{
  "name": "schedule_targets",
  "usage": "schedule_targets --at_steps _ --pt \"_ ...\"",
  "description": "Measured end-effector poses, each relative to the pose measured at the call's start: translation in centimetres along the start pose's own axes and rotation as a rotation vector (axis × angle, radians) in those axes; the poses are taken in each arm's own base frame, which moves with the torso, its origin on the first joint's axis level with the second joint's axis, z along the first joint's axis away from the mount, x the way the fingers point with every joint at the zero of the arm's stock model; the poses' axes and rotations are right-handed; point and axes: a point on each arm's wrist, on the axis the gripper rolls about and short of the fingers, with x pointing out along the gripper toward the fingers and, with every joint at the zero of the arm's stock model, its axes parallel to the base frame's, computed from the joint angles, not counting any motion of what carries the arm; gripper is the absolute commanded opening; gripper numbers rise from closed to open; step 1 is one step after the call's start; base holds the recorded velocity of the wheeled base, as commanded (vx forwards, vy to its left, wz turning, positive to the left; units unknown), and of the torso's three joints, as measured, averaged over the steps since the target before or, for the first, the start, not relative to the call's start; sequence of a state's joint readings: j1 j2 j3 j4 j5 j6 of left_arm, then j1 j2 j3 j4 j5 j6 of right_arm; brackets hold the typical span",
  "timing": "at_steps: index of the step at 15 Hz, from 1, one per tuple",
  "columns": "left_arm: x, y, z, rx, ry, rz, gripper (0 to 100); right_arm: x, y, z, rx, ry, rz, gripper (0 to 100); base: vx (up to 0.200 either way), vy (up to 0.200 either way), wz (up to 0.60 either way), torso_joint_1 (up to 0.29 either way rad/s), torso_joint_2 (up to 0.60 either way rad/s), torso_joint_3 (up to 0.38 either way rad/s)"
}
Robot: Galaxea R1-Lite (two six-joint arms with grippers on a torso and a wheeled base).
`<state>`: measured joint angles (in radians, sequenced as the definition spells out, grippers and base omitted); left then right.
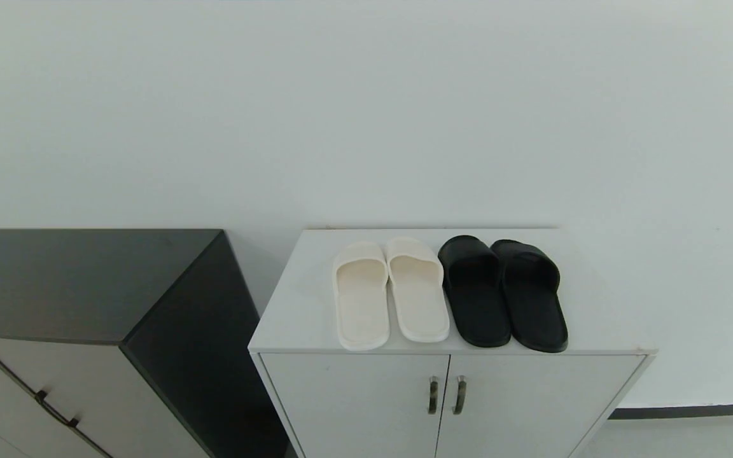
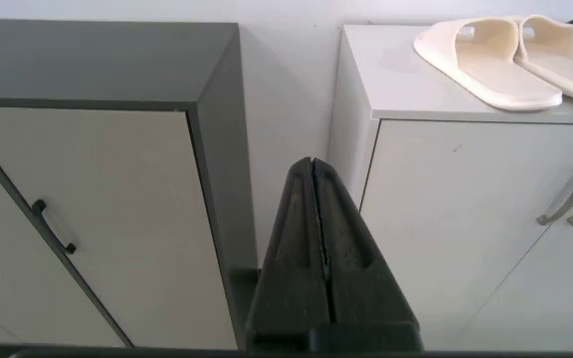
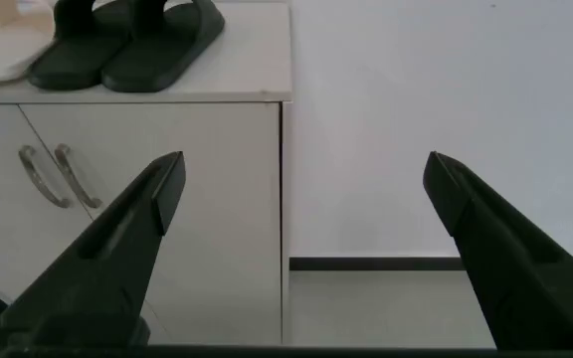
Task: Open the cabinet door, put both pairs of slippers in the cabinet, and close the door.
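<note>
A white cabinet [image 1: 366, 407] stands against the wall, both doors closed, with two metal handles [image 1: 446, 394] at the centre seam. On its top lie a pair of cream slippers [image 1: 390, 292] on the left and a pair of black slippers [image 1: 503, 292] on the right, toes toward the wall. My left gripper [image 2: 313, 169] is shut with nothing in it, low in front of the gap left of the cabinet [image 2: 466, 219]; the cream slippers [image 2: 510, 60] sit above. My right gripper [image 3: 306, 174] is open and empty, level with the cabinet's right door [image 3: 167, 219], handles [image 3: 53, 177] and black slippers [image 3: 127, 40] in view.
A dark-topped cabinet [image 1: 86, 286] with pale doors and black handles stands to the left, a narrow gap between it and the white one. Plain white wall behind; bare floor and a dark baseboard [image 3: 376, 264] lie to the right.
</note>
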<state>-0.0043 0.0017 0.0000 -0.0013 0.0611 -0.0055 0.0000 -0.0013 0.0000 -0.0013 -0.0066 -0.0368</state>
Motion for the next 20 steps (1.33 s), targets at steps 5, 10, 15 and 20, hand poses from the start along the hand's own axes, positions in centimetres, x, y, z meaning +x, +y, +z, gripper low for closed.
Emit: schedule_targets --at_steps 5,10,15,20 --pt "0.0 0.0 0.0 0.001 0.0 0.0 0 -0.6 -0.1 6.1 0.076 -0.077 0.06 100 0.0 0.0 0.0 0.0 0.0 0.0" --pt "0.0 0.0 0.0 0.001 0.001 -0.001 0 5.0 0.3 9.8 0.14 0.153 0.269 100 0.0 0.0 0.0 0.0 0.0 0.0" --pt "0.0 0.0 0.0 0.001 0.001 -0.002 0 11.0 4.5 11.6 0.223 0.287 0.401 100 0.0 0.0 0.0 0.0 0.0 0.0" --pt "0.0 0.0 0.0 0.002 0.002 -0.004 0 15.2 11.1 13.3 0.213 0.331 0.33 100 0.0 0.0 0.0 0.0 0.0 0.0"
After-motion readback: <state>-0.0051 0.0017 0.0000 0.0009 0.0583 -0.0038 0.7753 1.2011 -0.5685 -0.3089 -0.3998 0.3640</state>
